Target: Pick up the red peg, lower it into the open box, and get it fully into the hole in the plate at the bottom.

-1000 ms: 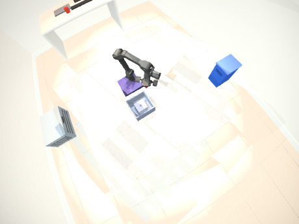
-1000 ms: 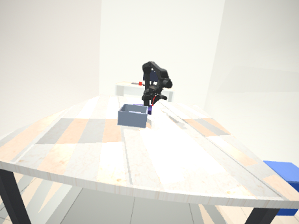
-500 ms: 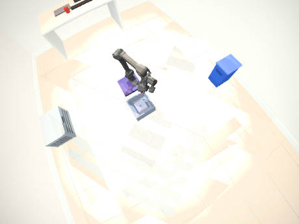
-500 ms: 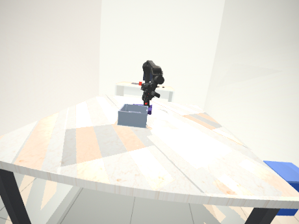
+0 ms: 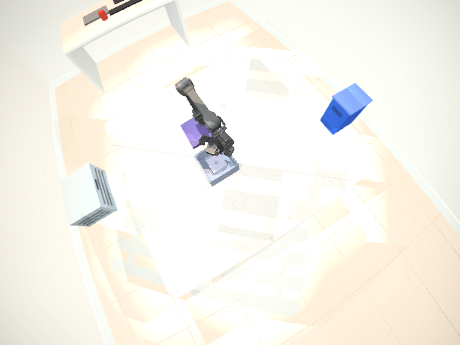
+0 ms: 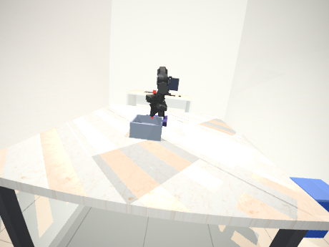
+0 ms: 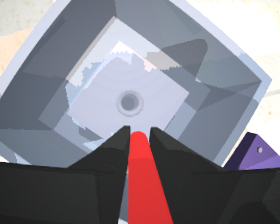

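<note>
Jaws clamped on red peg (image 6: 151, 117) (image 7: 142, 175); patchwork-lit tabletop (image 5: 165, 217) (image 6: 172, 177), pale walls (image 5: 400, 37) (image 6: 179, 30) (blue bin (image 5: 345, 109) (image 6: 315, 189) near)

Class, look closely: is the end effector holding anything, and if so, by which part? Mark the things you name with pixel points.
The end effector (image 6: 152, 116) (image 7: 139, 132) grips the red peg (image 6: 151, 117) (image 7: 145, 185); which part along its length, the frames don't settle.
</note>
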Robot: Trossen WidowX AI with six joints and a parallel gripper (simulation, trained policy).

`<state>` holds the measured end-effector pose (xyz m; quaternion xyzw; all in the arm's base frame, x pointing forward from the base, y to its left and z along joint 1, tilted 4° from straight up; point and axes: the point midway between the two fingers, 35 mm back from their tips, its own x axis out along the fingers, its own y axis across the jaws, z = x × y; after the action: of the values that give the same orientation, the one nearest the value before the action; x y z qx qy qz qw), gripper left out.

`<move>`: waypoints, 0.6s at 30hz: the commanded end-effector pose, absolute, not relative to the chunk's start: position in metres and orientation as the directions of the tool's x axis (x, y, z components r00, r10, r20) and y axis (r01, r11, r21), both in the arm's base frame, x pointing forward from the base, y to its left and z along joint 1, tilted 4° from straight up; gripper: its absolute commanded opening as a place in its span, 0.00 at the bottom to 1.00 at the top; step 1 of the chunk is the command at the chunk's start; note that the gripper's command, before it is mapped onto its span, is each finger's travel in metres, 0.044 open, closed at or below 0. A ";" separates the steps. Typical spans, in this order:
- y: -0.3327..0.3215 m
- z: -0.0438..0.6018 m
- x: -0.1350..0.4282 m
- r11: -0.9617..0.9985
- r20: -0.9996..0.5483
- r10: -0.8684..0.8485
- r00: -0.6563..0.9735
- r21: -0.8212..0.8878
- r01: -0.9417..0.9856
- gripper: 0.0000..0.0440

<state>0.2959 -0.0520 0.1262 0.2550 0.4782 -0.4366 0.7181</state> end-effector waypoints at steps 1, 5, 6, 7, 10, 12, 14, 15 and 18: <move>-0.064 0.120 0.304 0.504 -0.916 -0.367 0.162 -0.049 0.862 0.00; -0.073 0.111 0.310 0.528 -0.924 -0.348 0.161 -0.051 0.848 0.00; -0.075 0.109 0.311 0.535 -0.926 -0.342 0.161 -0.051 0.843 0.00; -0.077 0.107 0.312 0.542 -0.928 -0.337 0.161 -0.051 0.839 0.00; -0.081 0.098 0.316 0.566 -0.934 -0.319 0.161 -0.051 0.823 0.00; -0.082 0.092 0.317 0.584 -0.939 -0.305 0.159 -0.053 0.810 0.00; -0.082 0.086 0.318 0.602 -0.944 -0.290 0.154 -0.055 0.797 0.02; -0.083 0.083 0.318 0.610 -0.947 -0.283 0.150 -0.057 0.791 0.05; -0.084 0.075 0.319 0.628 -0.955 -0.263 0.138 -0.061 0.776 0.20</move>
<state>0.3174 -0.0825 0.0836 0.2377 0.5349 -0.3752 0.7188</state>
